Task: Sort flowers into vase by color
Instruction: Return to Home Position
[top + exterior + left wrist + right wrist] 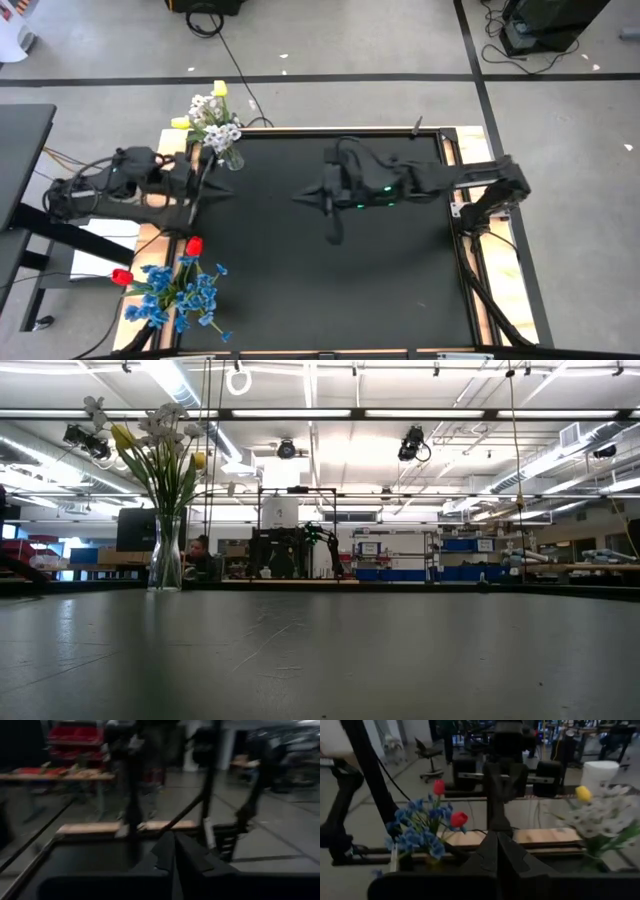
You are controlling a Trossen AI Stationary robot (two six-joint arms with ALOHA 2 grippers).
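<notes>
The left gripper [205,187] is hanging clenched and empty at the left edge of the table [400,280], between two bunches. The white blossoms [213,122] and yellow tulips [219,89] are standing in the glass vase [166,560] at the far left. The blue blossoms [178,293] and red tulips [193,245] are sitting together at the near left. The right gripper [303,197] is hovering mid-table, pinched closed on nothing. The sorting is looking finished, so going home well means lifting each arm clear first, then folding back, with the left arm avoiding both bunches.

Two red tulips [194,245], two yellow tulips [219,88], one blue blossom bunch [180,295], one white blossom bunch [212,118], one clear vase [166,555], two arms [420,180].
</notes>
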